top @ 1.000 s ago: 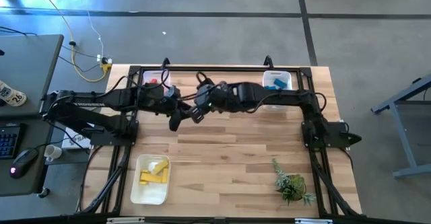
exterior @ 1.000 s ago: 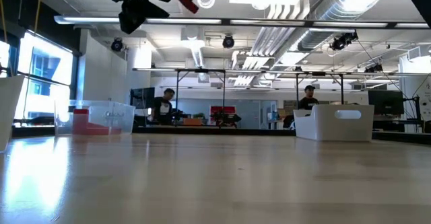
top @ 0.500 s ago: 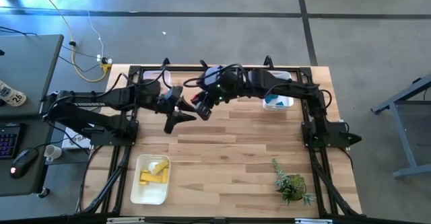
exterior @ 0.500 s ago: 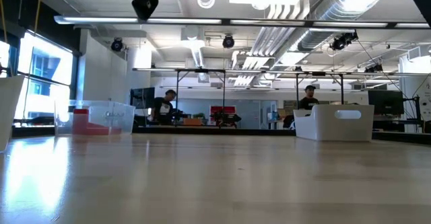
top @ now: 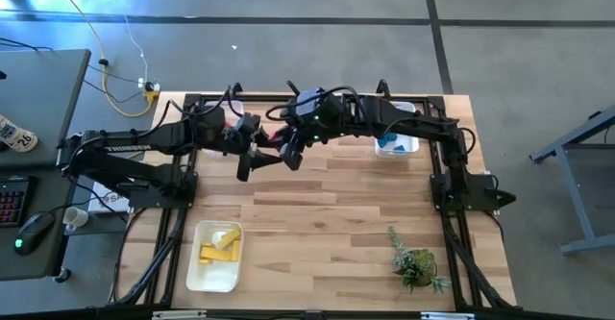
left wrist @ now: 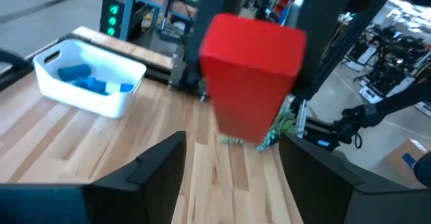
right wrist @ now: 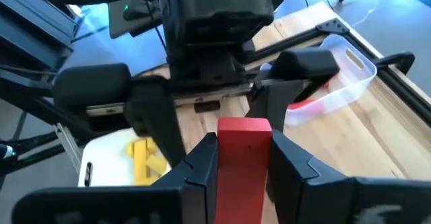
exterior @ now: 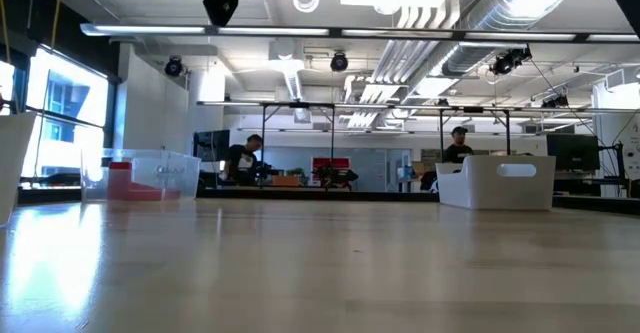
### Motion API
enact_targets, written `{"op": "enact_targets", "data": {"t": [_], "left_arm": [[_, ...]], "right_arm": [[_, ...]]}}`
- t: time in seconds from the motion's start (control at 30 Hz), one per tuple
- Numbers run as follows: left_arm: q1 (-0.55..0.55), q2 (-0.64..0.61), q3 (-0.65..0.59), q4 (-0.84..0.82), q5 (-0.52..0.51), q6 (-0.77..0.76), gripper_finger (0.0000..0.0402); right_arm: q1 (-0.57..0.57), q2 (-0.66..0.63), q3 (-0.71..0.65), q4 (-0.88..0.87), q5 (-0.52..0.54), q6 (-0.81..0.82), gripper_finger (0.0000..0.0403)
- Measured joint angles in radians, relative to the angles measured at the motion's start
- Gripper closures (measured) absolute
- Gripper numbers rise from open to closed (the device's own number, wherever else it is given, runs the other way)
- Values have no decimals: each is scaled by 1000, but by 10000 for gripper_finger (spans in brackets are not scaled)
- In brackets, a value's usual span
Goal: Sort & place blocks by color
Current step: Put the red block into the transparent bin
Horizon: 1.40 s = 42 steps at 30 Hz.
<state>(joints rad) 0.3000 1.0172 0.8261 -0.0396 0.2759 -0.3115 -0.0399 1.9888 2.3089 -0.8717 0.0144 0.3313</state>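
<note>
While both arms meet above the far middle of the tabletop point(top: 327, 214), the right pincer point(right wrist: 244, 158) is clamped on a red block point(right wrist: 244, 163), held upright in the air between the spread fingers of the left pincer point(left wrist: 232, 160), which grips nothing. At the far right, a white bin point(left wrist: 91, 89) holds blue blocks point(left wrist: 87, 78). At the far left, a clear bin point(right wrist: 340, 76) holds red blocks point(right wrist: 311, 101). Near the left front, a white tray point(top: 216, 262) holds yellow blocks point(top: 219, 248). A small plant point(top: 415, 260) sits near the right front.
</note>
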Motion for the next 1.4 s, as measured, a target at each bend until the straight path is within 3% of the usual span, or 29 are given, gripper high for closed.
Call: {"op": "enact_targets", "data": {"t": [0.2, 0.53, 0.67, 0.87, 1.0, 1.17, 1.4], "left_arm": [[1, 0, 0, 60, 1, 0, 175], [2, 0, 0, 96, -87, 27, 184], [1, 0, 0, 99, -93, 27, 222], [2, 0, 0, 97, -73, 26, 315], [1, 0, 0, 95, -66, 50, 320], [3, 0, 0, 67, -88, 53, 320], [17, -5, 0, -88, -88, 55, 320]], "right_arm": [[0, 0, 0, 28, 3, -18, 329], [-1, 1, 0, 102, 10, -19, 329], [-1, 1, 0, 101, 13, -20, 329], [0, 1, 0, 94, 32, -28, 327], [0, 1, 0, 91, 40, -26, 308], [2, 1, 0, 89, 142, -16, 267], [-6, 1, 0, 82, 188, -23, 211]]}}
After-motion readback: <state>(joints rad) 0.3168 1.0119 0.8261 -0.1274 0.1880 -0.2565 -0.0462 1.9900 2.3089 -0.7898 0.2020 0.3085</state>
